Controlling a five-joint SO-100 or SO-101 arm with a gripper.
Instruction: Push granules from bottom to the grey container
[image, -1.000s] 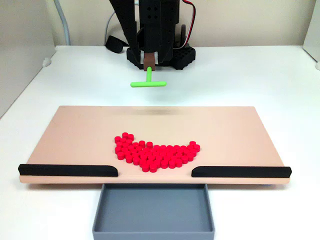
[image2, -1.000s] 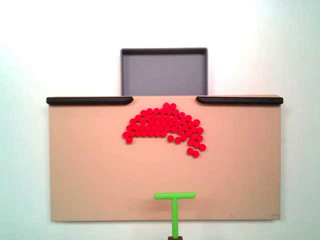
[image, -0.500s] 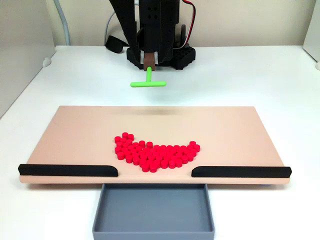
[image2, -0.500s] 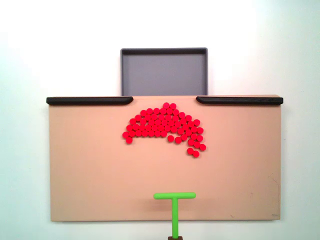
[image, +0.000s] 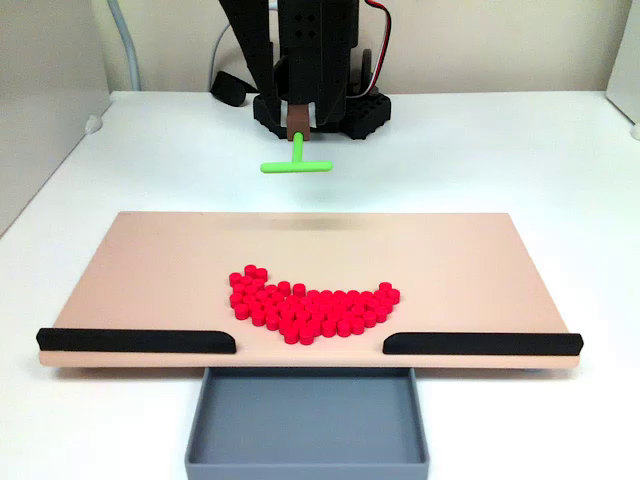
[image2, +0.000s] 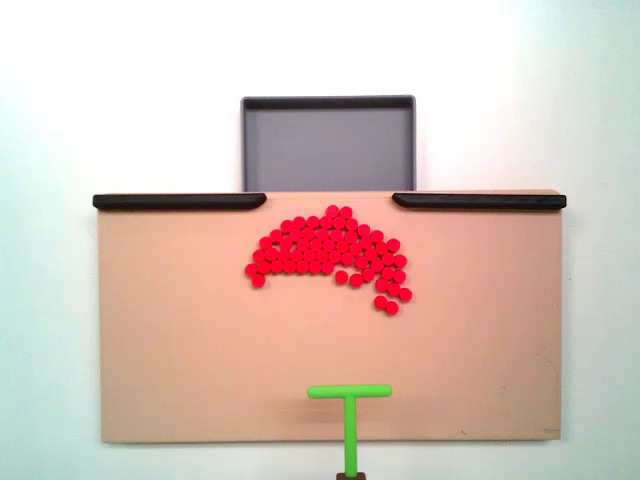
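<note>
- Red granules (image: 311, 306) heaped in one crescent-shaped cluster on the tan board (image: 150, 270), towards its near edge in the front fixed view; in the top-down fixed view (image2: 327, 254) the same cluster sits just below the gap between the two black strips, with a short tail trailing down to the right.
- Left black strip (image: 135, 341) and right black strip (image: 482, 343) laid along the board's edge — an opening left between them, in line with the cluster.
- Grey container (image: 306, 418) set against that edge, right under the opening; shown above the board in the top-down view (image2: 327, 145). No pellet visible inside it.
- Green T-shaped tool (image: 297, 163) hanging from the arm over the white table (image: 520, 150), crossbar level, beyond the board's far edge in the front view; a faint shadow just inside that far edge. In the top-down view (image2: 349, 412) crossbar over the board's lower margin, stem reaching down past the edge, well apart from the granules.
- Gripper (image: 297, 125) closed around a brown block at the top of the tool's stem, as far as the front view allows — fingertips themselves hard to make out against the dark arm.
</note>
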